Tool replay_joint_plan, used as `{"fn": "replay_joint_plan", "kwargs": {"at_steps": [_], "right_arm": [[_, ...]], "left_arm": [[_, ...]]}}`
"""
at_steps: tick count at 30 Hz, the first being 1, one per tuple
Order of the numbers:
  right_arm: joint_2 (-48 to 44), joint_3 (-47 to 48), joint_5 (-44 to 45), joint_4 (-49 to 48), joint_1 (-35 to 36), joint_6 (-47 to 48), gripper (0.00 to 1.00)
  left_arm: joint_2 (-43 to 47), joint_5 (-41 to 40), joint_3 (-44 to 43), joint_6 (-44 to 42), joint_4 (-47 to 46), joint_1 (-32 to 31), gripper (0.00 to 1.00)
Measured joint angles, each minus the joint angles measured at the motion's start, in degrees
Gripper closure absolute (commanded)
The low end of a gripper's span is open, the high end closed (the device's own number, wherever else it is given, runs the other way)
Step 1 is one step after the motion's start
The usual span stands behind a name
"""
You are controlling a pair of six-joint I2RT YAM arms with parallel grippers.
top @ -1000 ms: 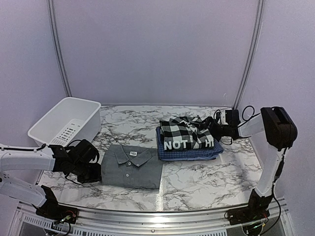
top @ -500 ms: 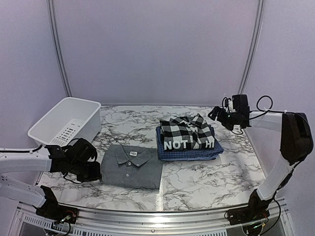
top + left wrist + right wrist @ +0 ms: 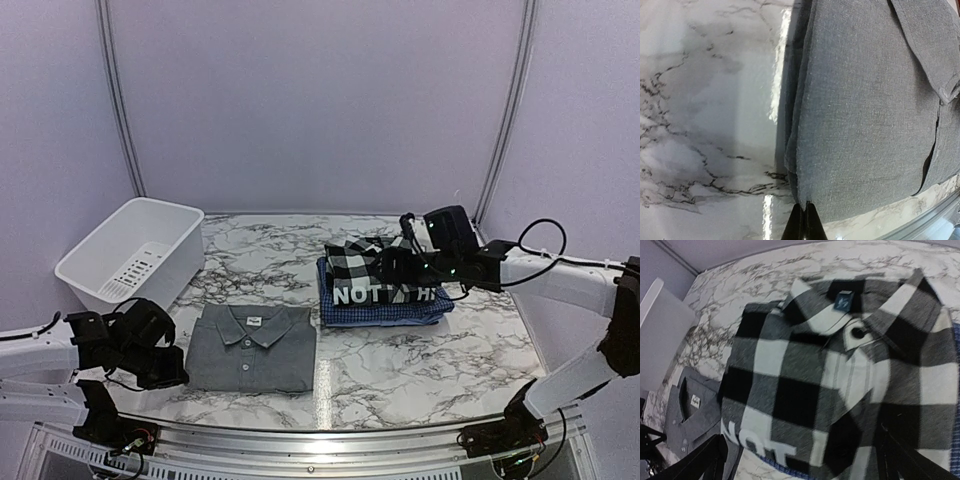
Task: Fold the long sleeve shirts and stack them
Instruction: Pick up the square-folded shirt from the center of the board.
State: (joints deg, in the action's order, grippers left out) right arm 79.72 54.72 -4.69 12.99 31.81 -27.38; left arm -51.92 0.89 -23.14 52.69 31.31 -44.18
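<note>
The grey shirt (image 3: 252,346) lies folded flat at the front left, collar toward the back, and fills the right half or so of the left wrist view (image 3: 865,110). My left gripper (image 3: 182,362) is at its near-left edge, its jaws (image 3: 805,214) shut on the shirt's hem. At centre right is a stack of folded shirts. The black-and-white plaid shirt (image 3: 375,262) is on top, over the blue checked shirt (image 3: 385,313). My right gripper (image 3: 397,266) hovers open just above the plaid shirt (image 3: 840,365), with nothing between its fingers (image 3: 715,460).
A white plastic tub (image 3: 135,250) stands at the back left, a little behind the grey shirt. The marble table (image 3: 420,370) ends at a metal rail along the front. Curtain walls close in the back and sides.
The left gripper has pulled the grey shirt left and toward the front edge. The right arm has swung from the back right to above the stack.
</note>
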Motion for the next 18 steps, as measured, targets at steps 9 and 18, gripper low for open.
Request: {"fn": "replay_joint_plan", "kwargs": {"at_steps": [9,18], "right_arm": [[4.6,-3.2,2.7,-1.2,21.6,-10.2,0.11],[16.8,-0.5,2.6,-4.3,27.8,-15.5,0.24]], "left_arm": [[7.1,3.1,0.5,2.9,9.2,0.0,0.64],[5.7,-3.5,-13.3,1.5,15.1,0.5,0.51]]}}
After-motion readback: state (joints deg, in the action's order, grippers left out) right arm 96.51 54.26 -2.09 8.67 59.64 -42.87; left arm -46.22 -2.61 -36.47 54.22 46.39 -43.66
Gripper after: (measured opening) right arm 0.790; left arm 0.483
